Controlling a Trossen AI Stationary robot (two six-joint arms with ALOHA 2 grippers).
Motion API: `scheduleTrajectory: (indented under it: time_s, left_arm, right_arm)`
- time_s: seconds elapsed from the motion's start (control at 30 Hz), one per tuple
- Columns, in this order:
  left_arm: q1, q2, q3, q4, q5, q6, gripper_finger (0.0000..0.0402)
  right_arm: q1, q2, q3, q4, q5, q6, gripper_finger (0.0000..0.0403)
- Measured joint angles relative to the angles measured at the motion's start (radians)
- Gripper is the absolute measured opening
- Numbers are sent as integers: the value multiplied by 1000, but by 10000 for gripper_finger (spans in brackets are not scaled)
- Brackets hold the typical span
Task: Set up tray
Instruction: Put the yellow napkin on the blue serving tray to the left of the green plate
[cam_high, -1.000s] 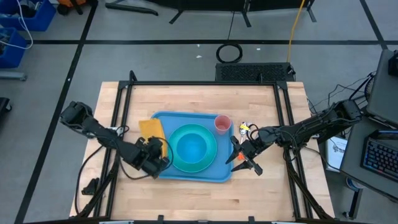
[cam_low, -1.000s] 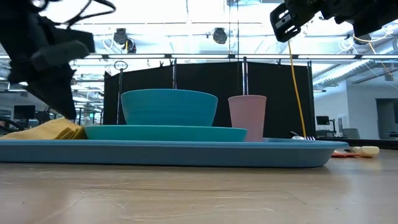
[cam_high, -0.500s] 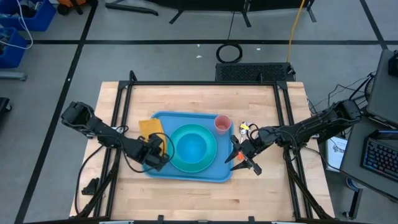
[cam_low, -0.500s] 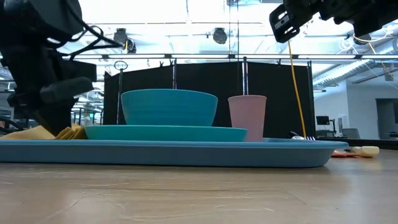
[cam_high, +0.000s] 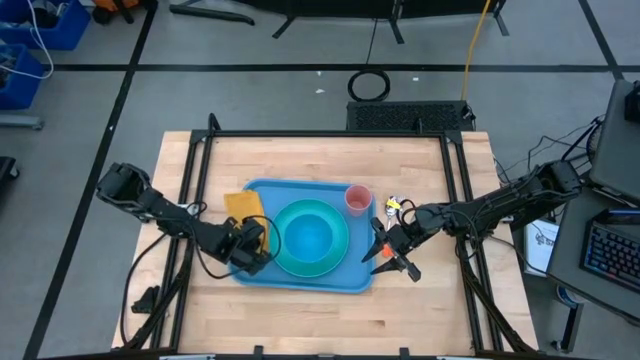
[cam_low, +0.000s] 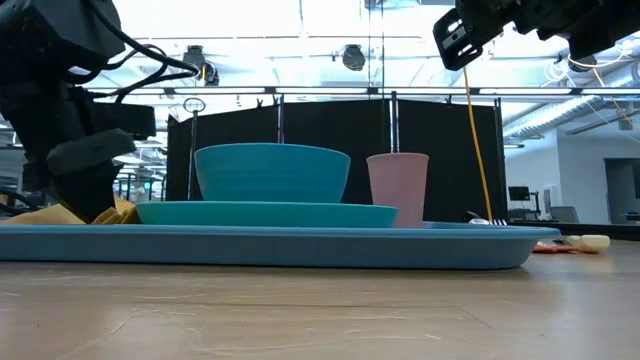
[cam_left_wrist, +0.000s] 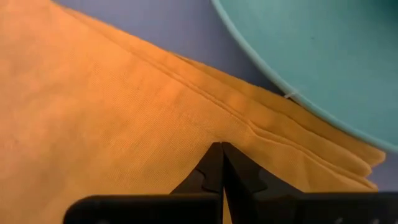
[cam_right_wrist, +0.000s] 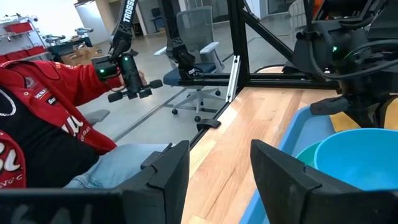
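While the large light-blue rectangular plastic tray (cam_high: 300, 262) is lying mid-table, the left gripper (cam_high: 250, 243), fingers pinched together on the folded orange cloth napkin (cam_left_wrist: 124, 118), is probably squaring it beside the round teal plate (cam_high: 312, 240); the right gripper (cam_high: 385, 252) is waiting parted and empty off the tray's right edge.

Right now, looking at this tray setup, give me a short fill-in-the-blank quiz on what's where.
1. The bowl sits on the ____.
2. The left tool is shut on the ____.
3. The pink ____ stands at a tray corner.
4. The right tool hovers with jaws ____.

Missing words: plate; napkin; cup; open
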Motion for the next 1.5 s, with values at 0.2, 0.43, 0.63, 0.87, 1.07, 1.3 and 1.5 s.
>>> scheduleTrajectory:
  time_s: [0.2,0.43,0.63,0.87,1.07,1.3,1.5]
  left_arm:
    - [-16,1,0,15,22,120,1]
    - [-43,0,1,90,64,253,1]
    - [-74,-30,-2,94,74,315,1]
    - [-87,-105,-6,34,58,161,1]
    - [-127,-178,-5,42,-112,98,18]
    - [-129,-209,-3,-84,-194,-11,6]
    - [-47,-204,-3,-202,-151,-66,9]
  right_arm:
    - [0,0,0,0,1,0,160]
    - [0,0,0,-2,2,0,160]
    - [0,0,0,-4,2,-3,160]
    - [0,0,0,-4,2,-4,160]
    - [0,0,0,-4,2,-8,160]
    - [0,0,0,-4,3,-8,160]
    - [0,0,0,-4,40,-8,160]
